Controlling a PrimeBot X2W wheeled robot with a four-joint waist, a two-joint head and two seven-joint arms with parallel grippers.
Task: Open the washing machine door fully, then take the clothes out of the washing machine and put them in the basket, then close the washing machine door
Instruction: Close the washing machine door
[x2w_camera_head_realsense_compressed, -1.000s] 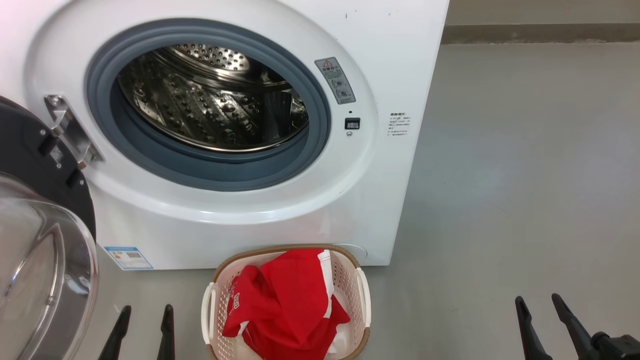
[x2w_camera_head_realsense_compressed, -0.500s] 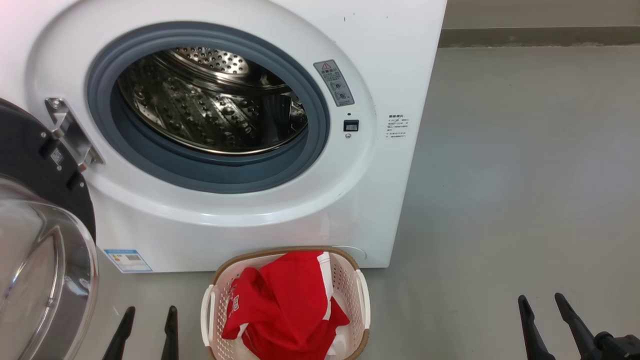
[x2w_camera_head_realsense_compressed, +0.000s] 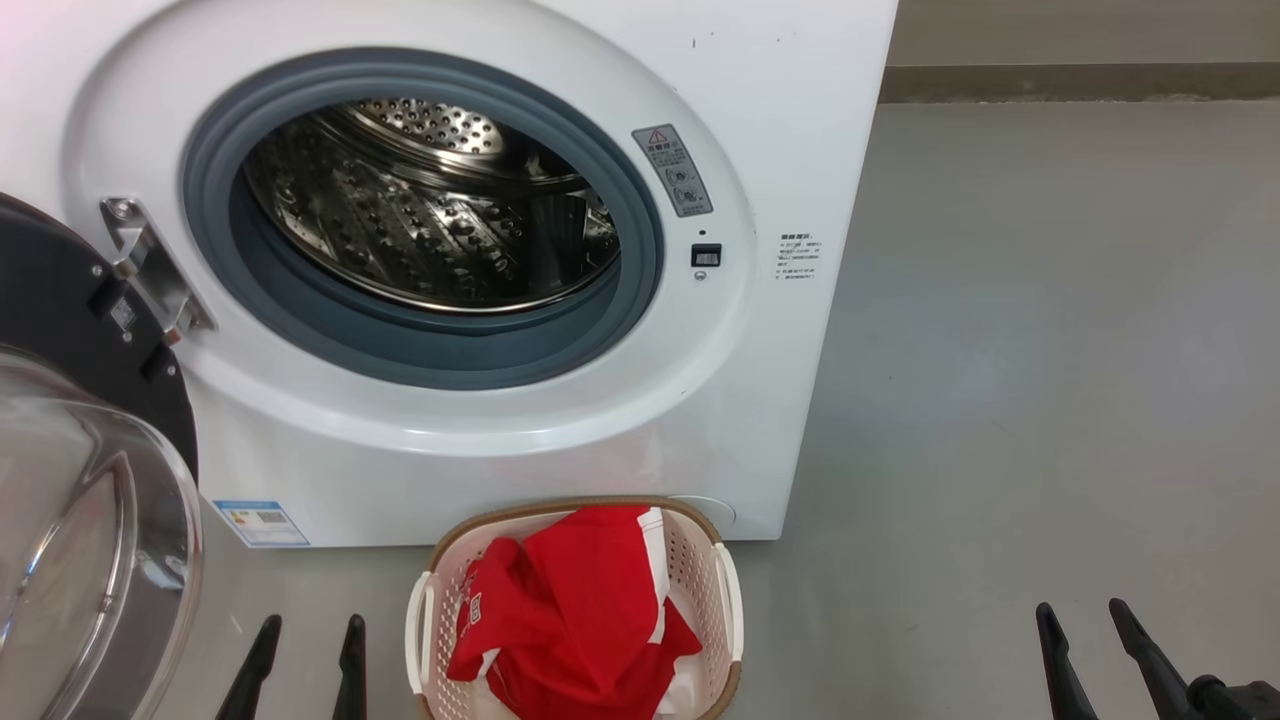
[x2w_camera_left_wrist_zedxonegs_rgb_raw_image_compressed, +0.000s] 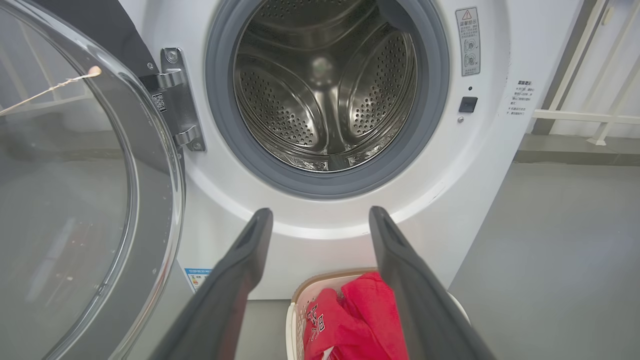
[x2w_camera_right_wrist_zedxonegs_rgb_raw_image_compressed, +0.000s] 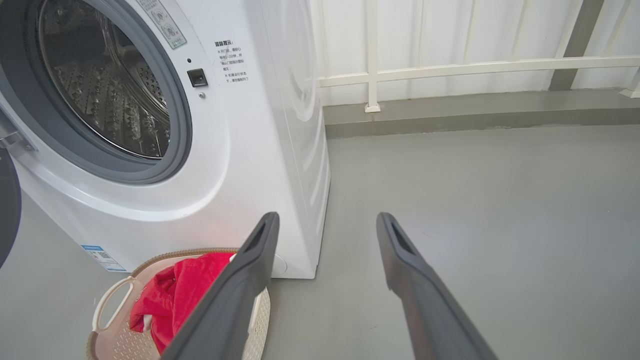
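Note:
The white washing machine (x2w_camera_head_realsense_compressed: 760, 330) stands ahead with its steel drum (x2w_camera_head_realsense_compressed: 430, 215) bare of clothes as far as I can see. Its door (x2w_camera_head_realsense_compressed: 80, 520) hangs swung open at the left, black rim and clear glass bowl toward me; the left wrist view shows the door (x2w_camera_left_wrist_zedxonegs_rgb_raw_image_compressed: 75, 190) too. Red and white clothes (x2w_camera_head_realsense_compressed: 575, 620) lie piled in the cream basket (x2w_camera_head_realsense_compressed: 725, 585) on the floor before the machine. My left gripper (x2w_camera_head_realsense_compressed: 308, 628) is open, just left of the basket, holding nothing. My right gripper (x2w_camera_head_realsense_compressed: 1082, 612) is open over bare floor at the far right.
Grey floor (x2w_camera_head_realsense_compressed: 1050, 350) stretches to the right of the machine. A low kerb and white railing (x2w_camera_right_wrist_zedxonegs_rgb_raw_image_compressed: 450, 67) run along the back wall. The open door takes up the room at my lower left, close to the left gripper.
The whole head view has shifted slightly, things sitting a little lower and to the right, so the camera moved. Both grippers stay open and low; clothes and door lie as before.

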